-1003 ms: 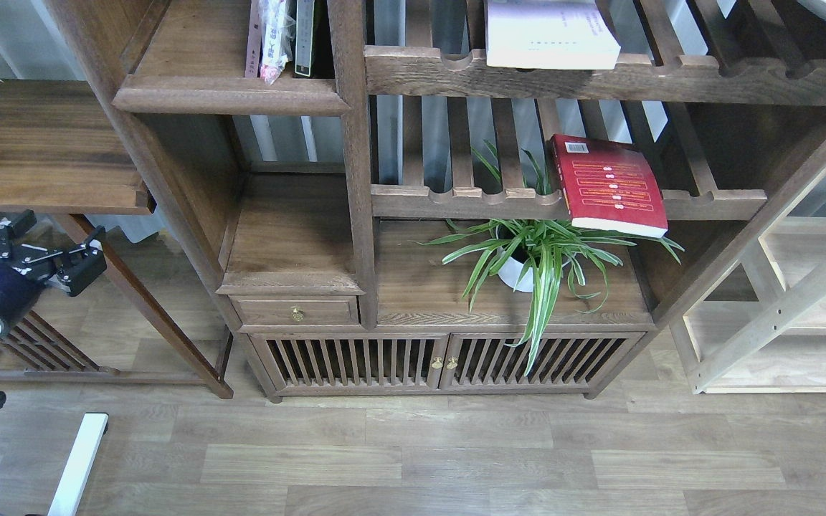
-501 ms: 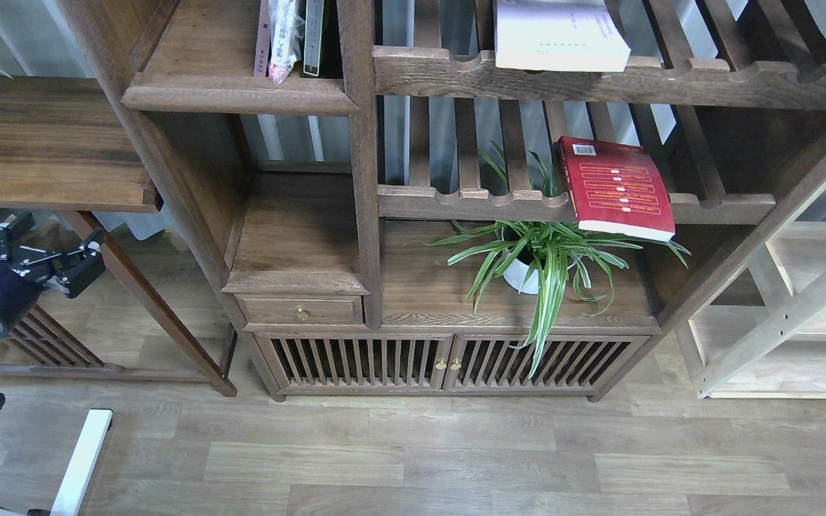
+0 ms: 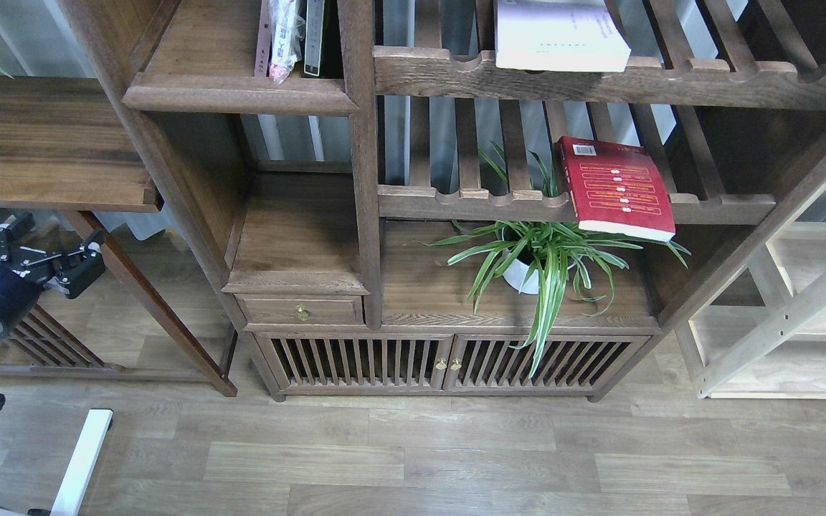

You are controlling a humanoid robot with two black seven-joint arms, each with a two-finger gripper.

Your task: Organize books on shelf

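A red book (image 3: 615, 188) with yellow text bands lies flat on the middle slatted rack, its front edge hanging over the rail. Flat on the upper slatted rack rests a pale white-lavender book (image 3: 560, 37). The shelf (image 3: 237, 93), a narrow dark-brown compartment with a rounded front lip, holds a thin greenish book (image 3: 311, 36) upright at its right end, beside a plastic-wrapped pink item (image 3: 285, 36). My left gripper (image 3: 44, 251) hangs low at the far left, far from all books, open and holding nothing. The right gripper is out of view.
A potted spider plant (image 3: 535, 258) stands on the cabinet top under the red book, its leaves drooping over the slatted doors (image 3: 449, 362). A wide plain board (image 3: 47, 143) juts out above my left gripper. A pale wooden rack (image 3: 786, 315) stands at the right.
The whole view has shifted slightly, so the bookcase sits a little further right in frame. My left gripper has barely moved and stays open. No book has moved.
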